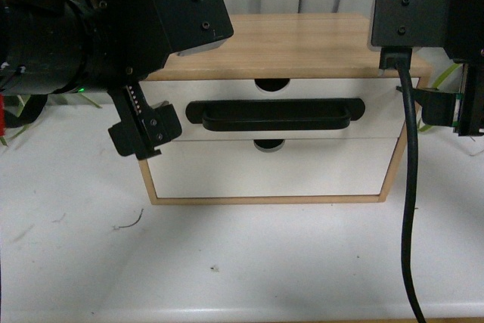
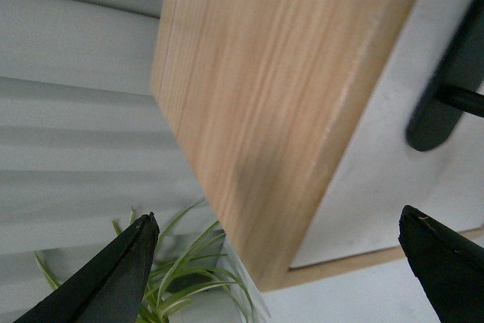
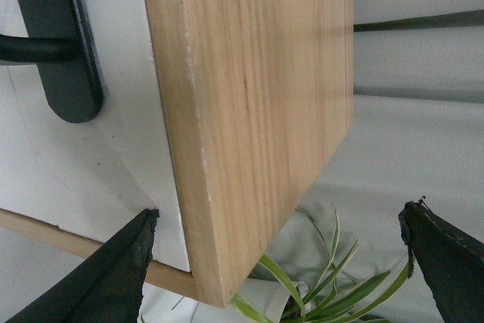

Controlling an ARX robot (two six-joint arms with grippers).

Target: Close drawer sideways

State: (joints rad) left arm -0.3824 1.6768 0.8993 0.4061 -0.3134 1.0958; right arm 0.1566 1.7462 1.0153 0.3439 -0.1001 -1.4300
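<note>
The drawer [image 1: 378,115] is the upper one in a light wood cabinet [image 1: 302,43]. It has a white front, a long black bar handle [image 1: 276,113] and a half-round notch [image 1: 272,83]. Its front looks a little wider than the handle-less front [image 1: 325,172] below it. My left gripper [image 1: 147,138] is open at the cabinet's left side. In the left wrist view [image 2: 276,270] its jaws straddle the front corner, with the handle's end [image 2: 439,104] in sight. My right gripper [image 1: 454,115] is open at the right side. In the right wrist view [image 3: 276,262] its jaws straddle that corner beside the handle's end [image 3: 60,51].
The cabinet stands on a white table [image 1: 227,262]. A black cable [image 1: 409,202] hangs from the right arm in front of the cabinet's right edge. Green plant leaves [image 2: 181,277] lie beside the cabinet on the left and more leaves [image 3: 325,285] on the right. Grey curtains hang behind.
</note>
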